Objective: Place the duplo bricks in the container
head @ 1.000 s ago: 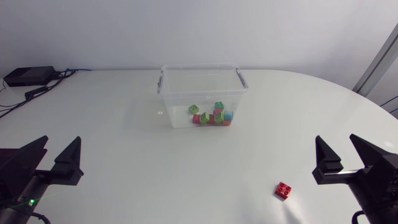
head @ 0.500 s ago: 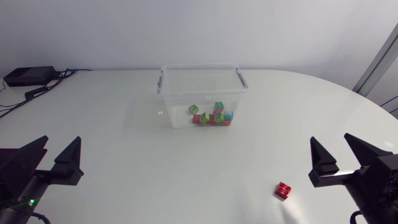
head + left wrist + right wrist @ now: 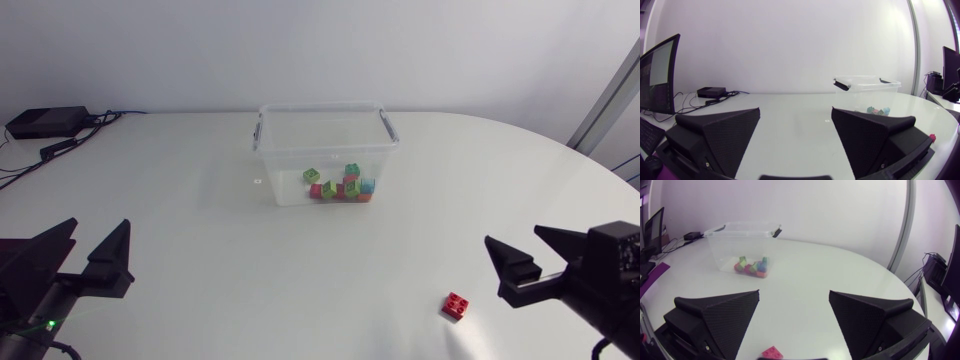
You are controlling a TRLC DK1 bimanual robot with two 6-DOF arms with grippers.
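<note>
Head view: red brick (image 3: 456,306) on the table (image 3: 200,250) near the right gripper (image 3: 515,238), jaws spread; left gripper (image 3: 98,224) likewise spread; container (image 3: 285,165) holds bricks (image 3: 340,186).

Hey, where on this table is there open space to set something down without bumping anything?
The widest bare patch is the table between the left gripper, the container and the right gripper. Either side of the container is bare too. Crowded: the red brick by the right gripper, and the bricks inside the container.
</note>
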